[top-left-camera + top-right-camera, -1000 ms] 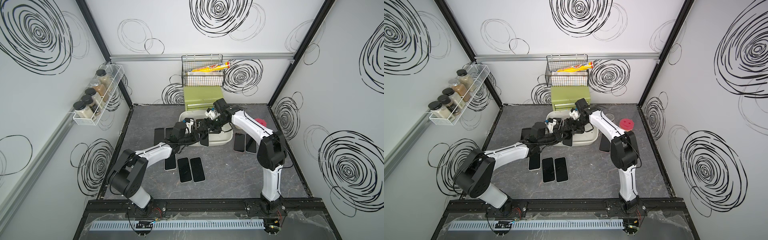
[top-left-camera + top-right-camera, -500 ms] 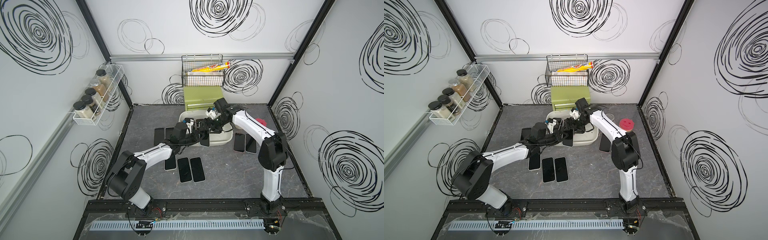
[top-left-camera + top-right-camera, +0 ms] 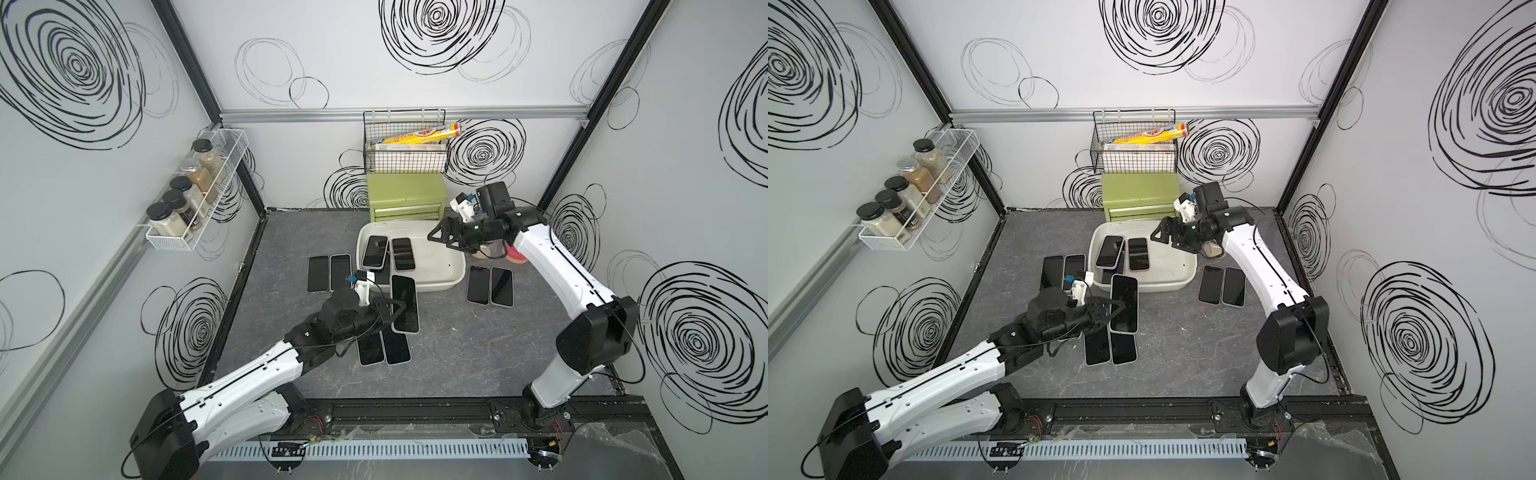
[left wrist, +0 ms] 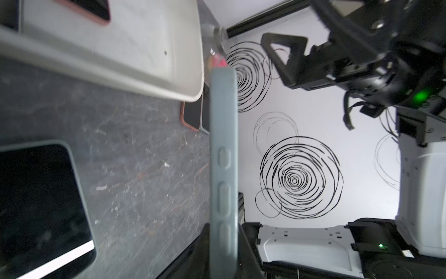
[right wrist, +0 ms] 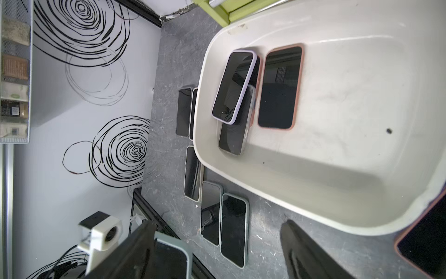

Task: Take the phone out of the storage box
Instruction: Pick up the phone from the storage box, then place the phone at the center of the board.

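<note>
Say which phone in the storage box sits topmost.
The lilac phone: it lies over a clear-cased phone; the coral phone lies beside them on the storage box floor.

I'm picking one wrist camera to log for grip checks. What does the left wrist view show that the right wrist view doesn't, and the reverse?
Only the left wrist view: the held phone edge-on with its side buttons showing, clamped in the left end effector, and the white links of the right arm. Only the right wrist view: the lavender-cased phone stacked on another inside the storage box, and the spice rack. Both: the storage box, the grey table and the held phone.
</note>
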You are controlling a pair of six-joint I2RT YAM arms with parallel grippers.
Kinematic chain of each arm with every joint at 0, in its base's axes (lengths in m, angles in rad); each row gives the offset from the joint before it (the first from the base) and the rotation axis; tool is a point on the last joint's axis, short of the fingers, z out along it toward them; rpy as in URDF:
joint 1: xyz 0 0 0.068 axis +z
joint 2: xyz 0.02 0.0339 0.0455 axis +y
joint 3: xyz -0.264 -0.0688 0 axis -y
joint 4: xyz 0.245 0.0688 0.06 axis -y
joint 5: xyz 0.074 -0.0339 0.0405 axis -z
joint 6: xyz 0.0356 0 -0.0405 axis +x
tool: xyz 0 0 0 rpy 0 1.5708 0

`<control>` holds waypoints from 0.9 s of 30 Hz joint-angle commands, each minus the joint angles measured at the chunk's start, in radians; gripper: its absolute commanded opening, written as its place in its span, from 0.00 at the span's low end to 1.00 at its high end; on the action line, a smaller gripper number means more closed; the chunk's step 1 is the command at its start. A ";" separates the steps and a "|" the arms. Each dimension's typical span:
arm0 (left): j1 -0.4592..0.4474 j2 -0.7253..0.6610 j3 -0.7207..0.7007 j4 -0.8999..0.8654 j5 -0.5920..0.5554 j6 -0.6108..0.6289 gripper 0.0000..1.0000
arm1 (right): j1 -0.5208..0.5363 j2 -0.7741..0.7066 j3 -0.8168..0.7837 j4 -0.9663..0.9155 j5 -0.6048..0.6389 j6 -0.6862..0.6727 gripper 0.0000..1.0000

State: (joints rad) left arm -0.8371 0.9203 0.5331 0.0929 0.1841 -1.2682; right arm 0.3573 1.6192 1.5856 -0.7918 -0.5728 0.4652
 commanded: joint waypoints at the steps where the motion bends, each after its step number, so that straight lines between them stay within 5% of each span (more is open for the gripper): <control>1: -0.113 -0.023 -0.023 -0.024 -0.262 -0.169 0.01 | 0.008 -0.098 -0.163 0.049 -0.003 0.011 0.85; 5: -0.258 0.095 0.025 -0.023 -0.405 -0.205 0.01 | 0.008 -0.200 -0.295 0.060 0.010 0.002 0.85; 10: -0.331 0.326 0.050 0.151 -0.426 -0.202 0.00 | 0.008 -0.247 -0.356 -0.012 0.054 -0.038 0.83; 20: -0.331 0.626 0.133 0.383 -0.428 -0.063 0.02 | 0.007 -0.351 -0.529 -0.040 0.098 -0.068 0.74; 27: -0.314 0.690 0.109 0.417 -0.433 -0.034 0.04 | 0.006 -0.373 -0.644 -0.039 0.113 -0.091 0.62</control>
State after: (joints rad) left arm -1.1656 1.6020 0.6346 0.3965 -0.2256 -1.3453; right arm 0.3641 1.2655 0.9745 -0.8078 -0.4774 0.3931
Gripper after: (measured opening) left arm 0.157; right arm 0.637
